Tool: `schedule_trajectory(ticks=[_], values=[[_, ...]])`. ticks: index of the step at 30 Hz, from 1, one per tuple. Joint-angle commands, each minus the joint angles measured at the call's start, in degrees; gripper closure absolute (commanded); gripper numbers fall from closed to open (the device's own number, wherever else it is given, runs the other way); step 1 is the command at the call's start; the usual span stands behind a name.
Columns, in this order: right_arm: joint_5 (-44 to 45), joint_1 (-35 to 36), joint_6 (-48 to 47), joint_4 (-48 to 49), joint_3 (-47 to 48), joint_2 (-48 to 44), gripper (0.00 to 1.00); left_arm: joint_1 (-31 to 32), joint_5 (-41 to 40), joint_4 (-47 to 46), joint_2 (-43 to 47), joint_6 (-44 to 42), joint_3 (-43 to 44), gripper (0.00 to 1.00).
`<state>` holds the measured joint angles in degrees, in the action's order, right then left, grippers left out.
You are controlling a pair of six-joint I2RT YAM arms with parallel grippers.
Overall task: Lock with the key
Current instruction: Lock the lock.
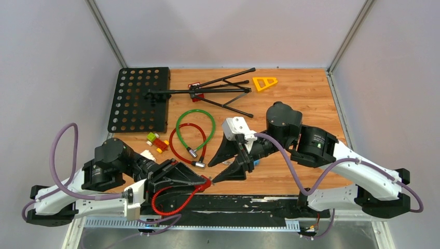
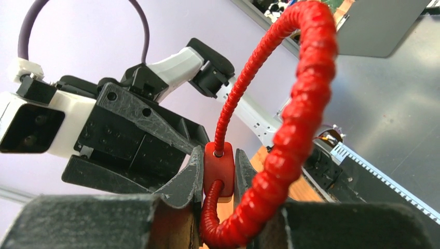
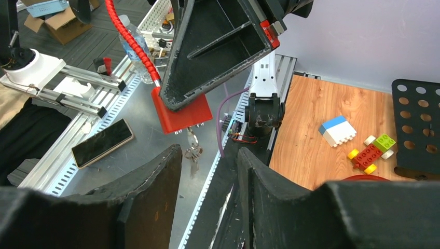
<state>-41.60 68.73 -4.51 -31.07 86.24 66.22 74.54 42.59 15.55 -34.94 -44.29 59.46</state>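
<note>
Lower centre of the overhead view, the left gripper is clamped on the red cable lock, turning its keyhole outward. The right gripper faces it, fingers parted and empty, likely to take the dangling key.

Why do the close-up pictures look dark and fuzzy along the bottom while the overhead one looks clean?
Top external: even light, soft shadows, red cable lock sharp. Left wrist: the left fingers sit near the lens, so their bases blur into dark blocks; the lock is sharp. Right wrist: the right fingers are dark and soft up front; the wooden table beyond is crisp.
</note>
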Motion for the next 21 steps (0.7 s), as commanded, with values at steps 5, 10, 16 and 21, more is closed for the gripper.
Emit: schedule_trajectory(ticks=[5, 10, 16, 21], values=[[-2.33, 0.4, -2.69, 0.42, 0.18, -0.21, 0.6, 0.16, 2.49, -4.16, 0.36, 0.29, 1.73, 1.0], [-3.71, 0.62, -2.27, 0.84, 0.66, 0.38, 0.6, 0.16, 2.49, -4.85, -0.16, 0.67, 1.29, 1.0], [-4.4, 1.07, -2.01, 0.84, 1.03, 0.88, 0.59, 0.16, 2.39, -5.13, -0.38, 0.69, 1.23, 1.0], [-4.54, 1.38, -1.91, 1.09, 1.25, 1.43, 0.58, 0.21, 2.62, -5.24, -0.81, 1.01, 1.12, 1.0]])
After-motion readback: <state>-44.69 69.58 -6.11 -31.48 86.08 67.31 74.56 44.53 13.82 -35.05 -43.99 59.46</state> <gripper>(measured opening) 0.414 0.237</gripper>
